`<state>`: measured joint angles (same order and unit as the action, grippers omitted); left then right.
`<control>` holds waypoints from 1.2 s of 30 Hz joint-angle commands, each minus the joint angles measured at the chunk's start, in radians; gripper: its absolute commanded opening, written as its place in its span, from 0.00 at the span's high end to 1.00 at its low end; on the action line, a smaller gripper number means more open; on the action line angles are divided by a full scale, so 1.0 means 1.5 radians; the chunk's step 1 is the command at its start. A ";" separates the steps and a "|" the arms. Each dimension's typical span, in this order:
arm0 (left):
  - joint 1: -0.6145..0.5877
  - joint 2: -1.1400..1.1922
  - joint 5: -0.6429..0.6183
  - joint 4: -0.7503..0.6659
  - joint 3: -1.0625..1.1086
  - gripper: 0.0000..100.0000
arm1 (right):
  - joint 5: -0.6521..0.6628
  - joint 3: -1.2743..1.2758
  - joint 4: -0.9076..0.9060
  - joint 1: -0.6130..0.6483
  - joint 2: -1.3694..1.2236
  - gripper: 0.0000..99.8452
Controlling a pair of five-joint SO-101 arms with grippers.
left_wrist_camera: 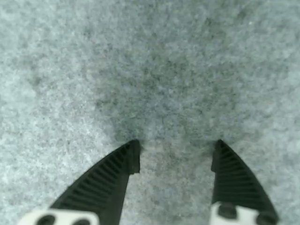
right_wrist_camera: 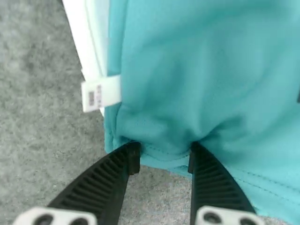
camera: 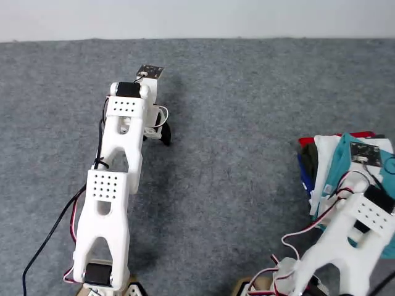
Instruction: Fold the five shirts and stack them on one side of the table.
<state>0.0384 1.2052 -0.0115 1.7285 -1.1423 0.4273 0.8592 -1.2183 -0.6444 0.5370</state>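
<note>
**Non-task items: table covering and backdrop**

1. Grey table covering (camera: 247, 154). It has a short, mottled nap, felt- or carpet-like (which of the two cannot be told). In the high view it runs out past every edge but the far one. Soft dark shadows lie on its left half. In the left wrist view the covering (left_wrist_camera: 150, 70) looks darker toward the middle.

2. White wall (camera: 197, 18). A plain pale band directly beyond the covering's far edge, meeting it in a straight line.
</note>
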 commanded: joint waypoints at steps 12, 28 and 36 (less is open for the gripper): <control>-0.004 0.013 0.004 0.017 0.006 0.75 | 0.076 -0.334 -0.381 0.009 0.001 0.82; -0.004 0.013 0.004 0.017 0.006 0.75 | -0.179 -0.391 0.012 0.029 -0.181 0.81; -0.004 0.013 0.004 0.017 0.006 0.75 | -0.182 -0.410 0.046 0.105 -0.239 0.82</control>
<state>0.0384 1.2052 -0.0115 1.7285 -1.1423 0.1665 0.2946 -1.1646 -0.5294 0.1795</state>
